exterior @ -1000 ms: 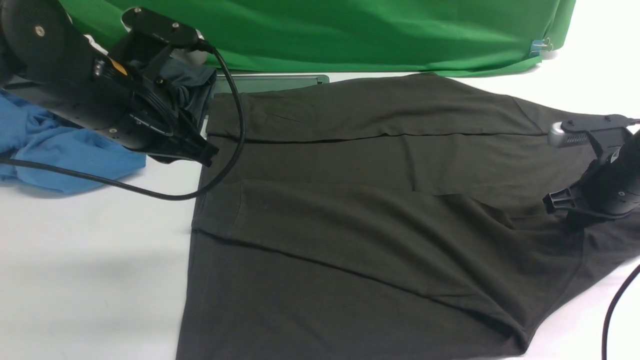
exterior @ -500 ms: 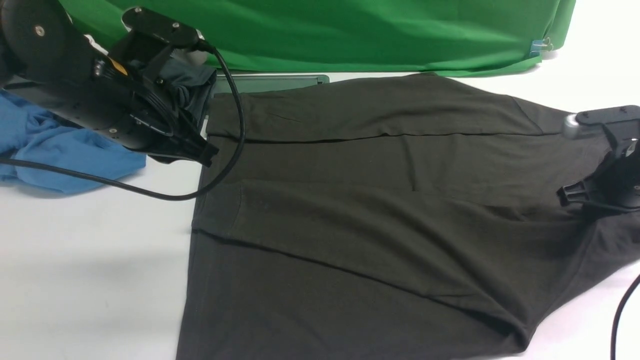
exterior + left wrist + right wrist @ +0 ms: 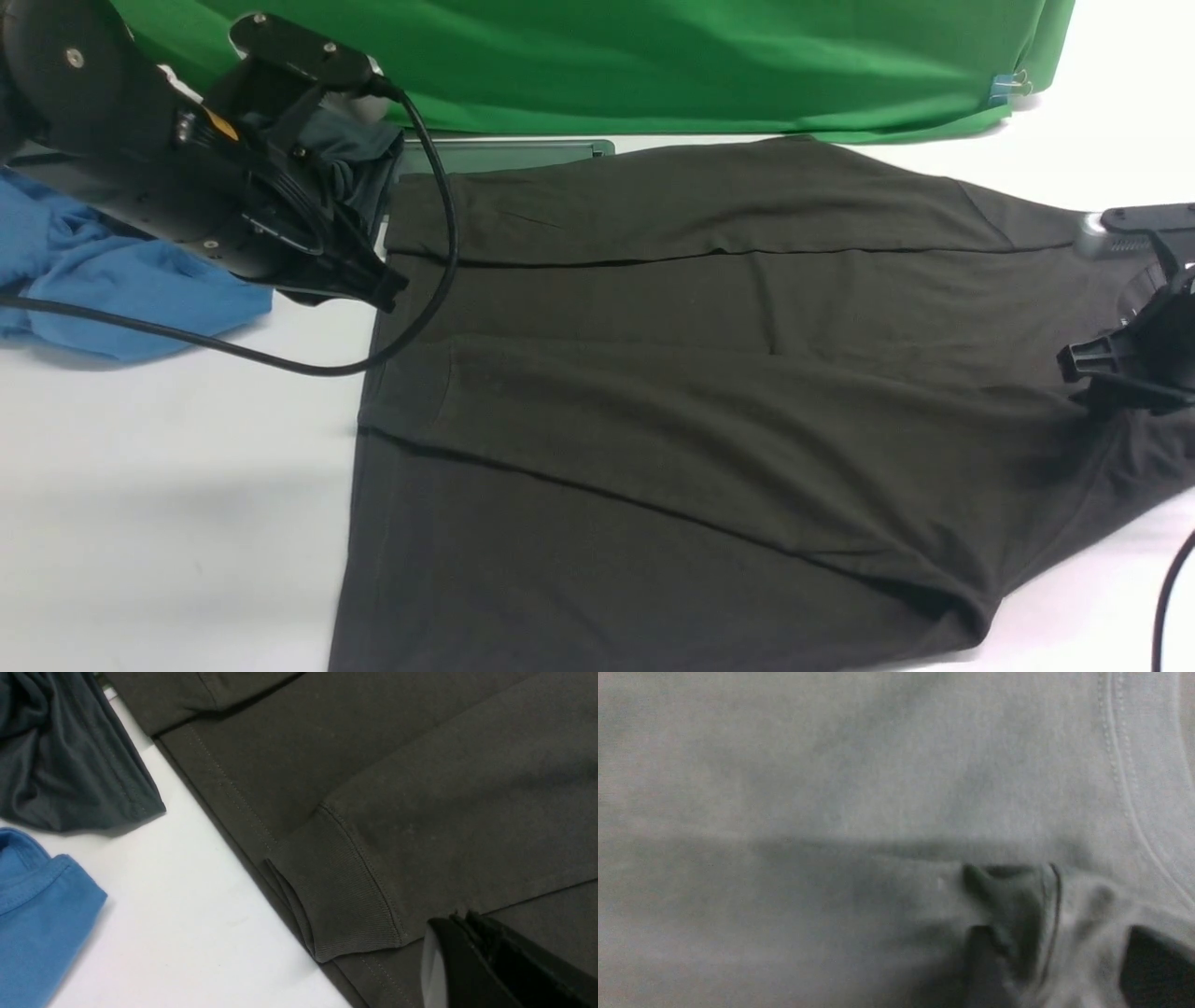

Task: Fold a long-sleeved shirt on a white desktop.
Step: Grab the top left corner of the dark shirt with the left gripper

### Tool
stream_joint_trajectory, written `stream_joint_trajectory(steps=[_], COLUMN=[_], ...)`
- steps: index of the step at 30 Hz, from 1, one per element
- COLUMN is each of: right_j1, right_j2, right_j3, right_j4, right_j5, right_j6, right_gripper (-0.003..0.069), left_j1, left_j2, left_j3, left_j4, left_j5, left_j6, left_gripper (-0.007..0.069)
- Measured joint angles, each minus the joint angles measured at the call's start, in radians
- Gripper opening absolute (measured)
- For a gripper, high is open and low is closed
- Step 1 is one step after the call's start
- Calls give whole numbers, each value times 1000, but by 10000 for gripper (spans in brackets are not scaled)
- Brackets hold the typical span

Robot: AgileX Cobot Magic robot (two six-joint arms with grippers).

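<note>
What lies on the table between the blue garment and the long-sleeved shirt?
Bare white desktop, seen plainly in the left wrist view; in the front view a black cable also crosses this strip.

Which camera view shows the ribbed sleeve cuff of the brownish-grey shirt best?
The left wrist view: the ribbed cuff fills the middle, ribs and stitching sharp, lying on the long-sleeved shirt. The front view shows it only as a small dark band at the shirt's left edge. The right wrist view shows blurred fabric, no cuff.

Black left arm (image 3: 140,177) with silver screws (image 3: 73,58), yellow label (image 3: 221,124), looping black cable (image 3: 280,359); black right arm (image 3: 1158,341), silver-tipped.
</note>
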Motion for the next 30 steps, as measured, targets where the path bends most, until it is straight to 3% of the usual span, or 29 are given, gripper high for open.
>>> stream_joint_trajectory(steps=[3,7,9,10,15,19,20,26,30], right_j1=[14,109,176,250,467,584,606,638,639], right_j2=[-87,-251,-322,-390,-557,-665,-685,-733,-734], right_j3=[0,0,0,0,1,1,1,2,2], right_j4=[8,15,17,19,25,28,28,26,26], right_j5=[45,153,180,184,147,140,140,137,132], right_j6=[4,-22,-68,-144,-341,-409,-420,-426,-426], right_gripper=[459,394,359,327,301,298,297,297,297], left_j1=[0,0,0,0,0,0,0,0,0], left_j2=[23,130,184,257,418,502,524,588,628], left_j3=[-14,-106,-156,-219,-333,-362,-363,-365,-365], left_j4=[-12,-22,-20,-2,59,74,82,152,258], left_j5=[-10,-14,-11,-8,-21,-114,-169,-320,-372], left_j6=[21,88,138,221,380,553,592,672,703], left_gripper=[20,20,21,20,38,120,170,368,409])
